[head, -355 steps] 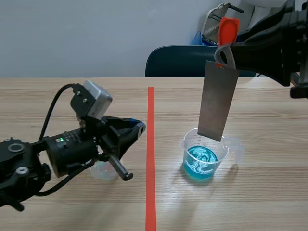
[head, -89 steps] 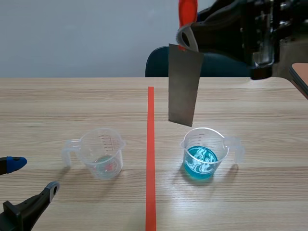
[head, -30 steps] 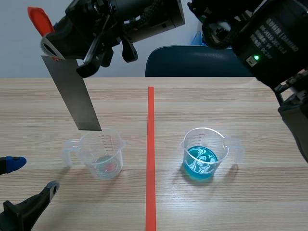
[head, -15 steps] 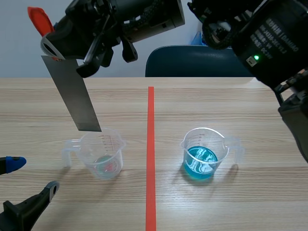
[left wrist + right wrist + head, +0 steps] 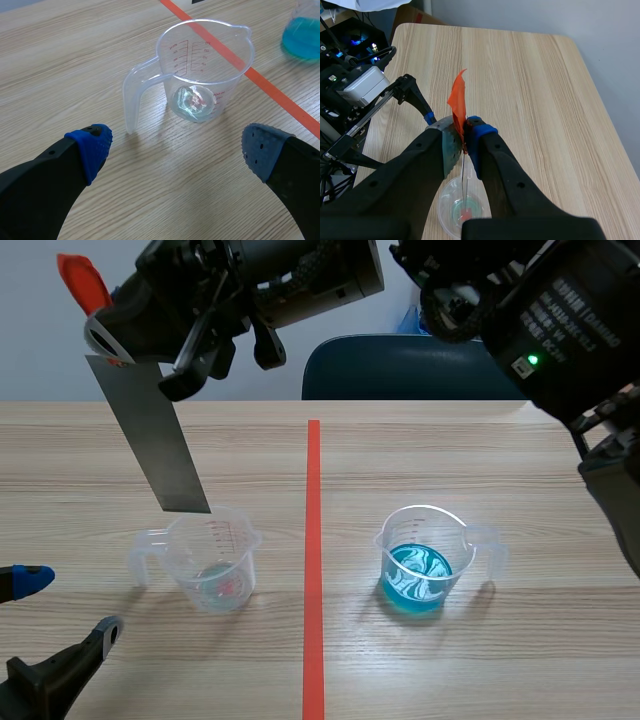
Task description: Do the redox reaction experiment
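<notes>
A clear measuring beaker (image 5: 212,560) with a little liquid at its bottom stands left of the red tape line. A second beaker (image 5: 425,560) holding blue liquid stands right of it. My right gripper (image 5: 110,330) reaches across from the right, shut on the orange tab (image 5: 80,280) of a grey metal sheet (image 5: 150,435). The sheet hangs tilted, its lower edge just above the clear beaker's far-left rim. In the right wrist view the gripper (image 5: 465,132) pinches the tab (image 5: 457,102) straight above the beaker (image 5: 465,210). My left gripper (image 5: 175,150) stands open, short of the clear beaker (image 5: 200,65).
The red tape line (image 5: 313,560) runs down the middle of the wooden table. A dark blue chair (image 5: 400,365) stands behind the far edge. The left arm's camera and cables (image 5: 365,90) show at the left of the right wrist view.
Nothing has moved in the last second; only the blue liquid's swirl differs. Before that, the right arm carried the sheet from above the blue beaker to above the clear one.
</notes>
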Tool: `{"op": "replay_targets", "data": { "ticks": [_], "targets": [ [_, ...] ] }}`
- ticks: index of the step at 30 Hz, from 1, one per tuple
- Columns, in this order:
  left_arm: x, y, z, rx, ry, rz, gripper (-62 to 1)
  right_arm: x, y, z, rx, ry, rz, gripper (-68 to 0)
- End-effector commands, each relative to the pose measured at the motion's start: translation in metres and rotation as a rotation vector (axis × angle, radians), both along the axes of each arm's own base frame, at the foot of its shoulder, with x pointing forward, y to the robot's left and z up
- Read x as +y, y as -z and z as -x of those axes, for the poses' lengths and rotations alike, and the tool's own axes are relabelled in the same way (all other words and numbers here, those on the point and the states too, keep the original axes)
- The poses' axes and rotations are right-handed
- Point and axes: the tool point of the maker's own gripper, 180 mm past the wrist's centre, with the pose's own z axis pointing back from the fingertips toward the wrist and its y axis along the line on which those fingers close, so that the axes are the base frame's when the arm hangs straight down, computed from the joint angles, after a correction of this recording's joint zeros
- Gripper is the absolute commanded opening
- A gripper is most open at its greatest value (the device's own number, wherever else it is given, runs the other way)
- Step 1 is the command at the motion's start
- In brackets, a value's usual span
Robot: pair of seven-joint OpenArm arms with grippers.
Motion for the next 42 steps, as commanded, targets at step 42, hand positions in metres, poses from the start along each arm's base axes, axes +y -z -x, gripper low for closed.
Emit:
{"op": "replay_targets", "data": {
  "ticks": [42],
  "targets": [
    [-0.0050,-0.0168,-0.0060,-0.074,0.004,0.045,-5.4,0.0020,-0.0149,0.0011,-0.027,-0.014,-0.036,-66.9]
  ]
}}
